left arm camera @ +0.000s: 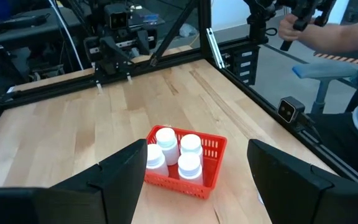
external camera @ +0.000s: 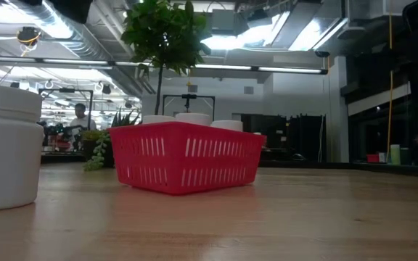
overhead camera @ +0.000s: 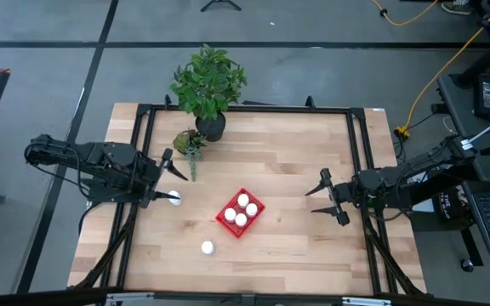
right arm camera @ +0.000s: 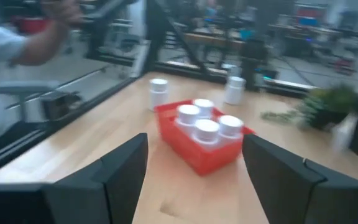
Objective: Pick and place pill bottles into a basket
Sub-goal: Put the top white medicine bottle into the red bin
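We found the red basket (overhead camera: 241,213) near the middle of the overhead frame, holding four pill bottles (overhead camera: 243,201). A fifth bottle (overhead camera: 207,247) stood alone on the table (overhead camera: 296,161) below and left of it, and a sixth (overhead camera: 175,198) sat at the left gripper (overhead camera: 167,177), left of centre. That gripper's jaws were spread wide and held nothing. The right gripper (overhead camera: 328,197), right of centre, was likewise parted and empty. A potted plant (overhead camera: 208,85) stood at the upper table edge.
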Robot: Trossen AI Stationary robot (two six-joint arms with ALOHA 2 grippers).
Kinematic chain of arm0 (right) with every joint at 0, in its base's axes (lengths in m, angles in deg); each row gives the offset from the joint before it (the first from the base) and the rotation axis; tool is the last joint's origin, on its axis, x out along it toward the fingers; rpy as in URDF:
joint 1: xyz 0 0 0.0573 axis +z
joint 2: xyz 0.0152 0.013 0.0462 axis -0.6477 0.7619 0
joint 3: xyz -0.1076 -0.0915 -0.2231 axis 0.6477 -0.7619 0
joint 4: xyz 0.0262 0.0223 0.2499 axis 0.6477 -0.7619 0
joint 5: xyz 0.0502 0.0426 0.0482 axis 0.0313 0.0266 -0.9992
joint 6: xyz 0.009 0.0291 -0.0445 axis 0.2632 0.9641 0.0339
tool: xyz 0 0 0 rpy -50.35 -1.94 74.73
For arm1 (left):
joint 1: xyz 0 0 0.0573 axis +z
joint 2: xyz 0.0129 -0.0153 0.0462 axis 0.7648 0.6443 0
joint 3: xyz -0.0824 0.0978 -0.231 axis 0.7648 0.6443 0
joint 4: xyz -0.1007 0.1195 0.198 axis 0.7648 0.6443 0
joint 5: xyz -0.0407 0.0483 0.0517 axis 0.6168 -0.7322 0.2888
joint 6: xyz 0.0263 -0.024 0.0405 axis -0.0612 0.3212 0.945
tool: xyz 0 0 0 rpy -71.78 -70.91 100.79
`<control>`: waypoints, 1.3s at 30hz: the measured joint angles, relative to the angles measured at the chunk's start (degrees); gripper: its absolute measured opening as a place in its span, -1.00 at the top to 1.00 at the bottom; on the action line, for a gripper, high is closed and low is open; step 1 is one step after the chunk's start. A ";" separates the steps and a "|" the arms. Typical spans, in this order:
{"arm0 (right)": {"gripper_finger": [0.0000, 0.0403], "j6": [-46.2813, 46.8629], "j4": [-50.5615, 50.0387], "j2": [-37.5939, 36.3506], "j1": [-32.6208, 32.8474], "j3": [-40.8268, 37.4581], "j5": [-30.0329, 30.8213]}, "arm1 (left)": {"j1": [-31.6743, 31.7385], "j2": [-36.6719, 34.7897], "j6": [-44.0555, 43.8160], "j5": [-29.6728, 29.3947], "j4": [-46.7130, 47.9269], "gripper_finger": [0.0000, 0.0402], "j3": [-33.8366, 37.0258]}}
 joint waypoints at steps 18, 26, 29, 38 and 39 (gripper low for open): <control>-0.31 0.84 -1.07 0.01 0.00 0.02 6.10 | 0.02 2.44 -1.12 0.04 0.46 -0.35 -0.02; -0.31 0.79 -3.05 -5.26 -0.02 0.02 6.12 | 0.00 2.48 -4.00 0.08 0.46 -0.35 -0.02; -0.31 0.79 -3.09 -9.80 -0.66 0.02 6.02 | 0.00 2.48 -4.72 0.08 0.71 -0.35 -0.02; -0.31 0.79 -3.06 -22.98 -11.97 0.02 6.14 | 0.01 2.48 -5.73 0.08 0.90 -0.35 -0.04; -0.31 0.79 -3.06 -24.28 -13.16 0.02 6.21 | 0.00 2.48 -5.71 0.08 0.90 -0.35 -0.04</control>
